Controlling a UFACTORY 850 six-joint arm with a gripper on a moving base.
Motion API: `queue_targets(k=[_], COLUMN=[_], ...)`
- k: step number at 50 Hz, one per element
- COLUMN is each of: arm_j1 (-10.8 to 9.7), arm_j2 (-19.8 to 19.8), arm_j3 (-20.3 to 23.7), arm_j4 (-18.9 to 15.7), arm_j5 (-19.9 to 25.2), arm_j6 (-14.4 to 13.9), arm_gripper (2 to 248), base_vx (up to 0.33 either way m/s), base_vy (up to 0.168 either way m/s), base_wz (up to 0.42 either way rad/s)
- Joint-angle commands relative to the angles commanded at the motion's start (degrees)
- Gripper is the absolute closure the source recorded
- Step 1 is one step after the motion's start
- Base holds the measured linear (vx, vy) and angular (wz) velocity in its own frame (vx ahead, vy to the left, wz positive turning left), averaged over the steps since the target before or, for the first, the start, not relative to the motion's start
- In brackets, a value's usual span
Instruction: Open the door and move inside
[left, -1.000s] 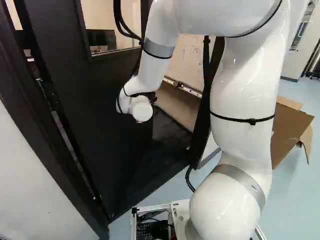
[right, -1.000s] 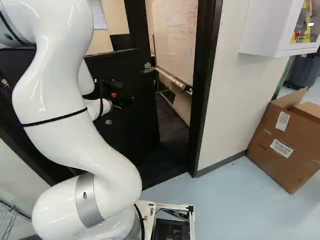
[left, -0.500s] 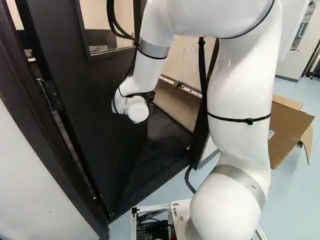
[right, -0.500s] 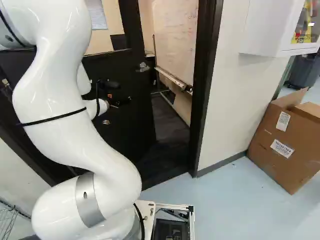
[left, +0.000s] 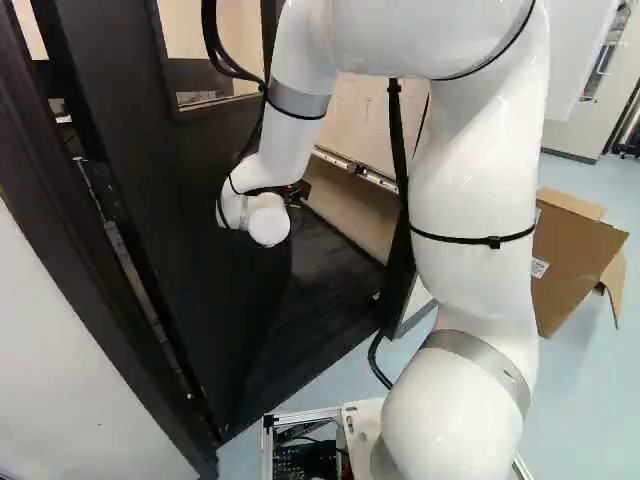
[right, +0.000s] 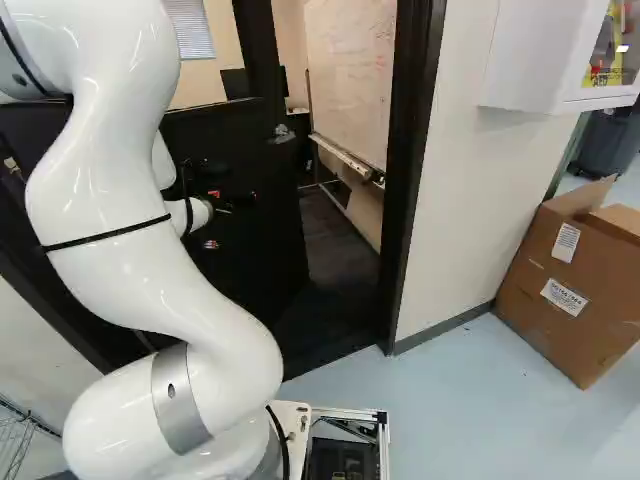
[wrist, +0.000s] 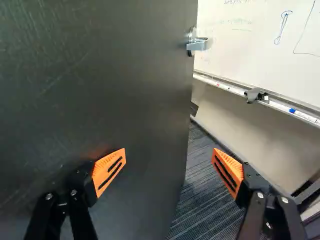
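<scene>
Door: this black one (left: 170, 230) is swung partway into the room beyond, so yeah, there's a real gap between its free edge and the frame (right: 413, 180).
Handle: silver lever (wrist: 196, 44) near that free edge, well ahead of the gripper (right: 225, 208), nobody's got hold of it.
Fingers: spread wide, pinching nothing. One orange pad (wrist: 109, 171) is right by the door's face, can't tell if it's touching; the other's out past the edge, over the striped carpet (wrist: 200, 205).
Arm: white, bent, reaching in along the door.
Base (right: 345, 412): sitting on the pale blue floor (right: 450, 410) just outside the doorway.
Whiteboard (wrist: 250, 30): past the door, scribbled on, markers on its ledge.
Box (right: 560, 290): big brown cardboard one by the wall, right side of the right base view.
</scene>
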Motion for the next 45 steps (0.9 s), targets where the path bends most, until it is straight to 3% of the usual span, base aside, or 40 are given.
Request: queue_targets(k=[45], arm_j1=[3.44], arm_j2=[-2.63], arm_j3=[-3.29], arm_j4=[0.0], arm_j5=[0.0], arm_j6=[0.0], arm_gripper=[3], base_vx=[0.0], base_vy=[0.0], base_wz=[0.0])
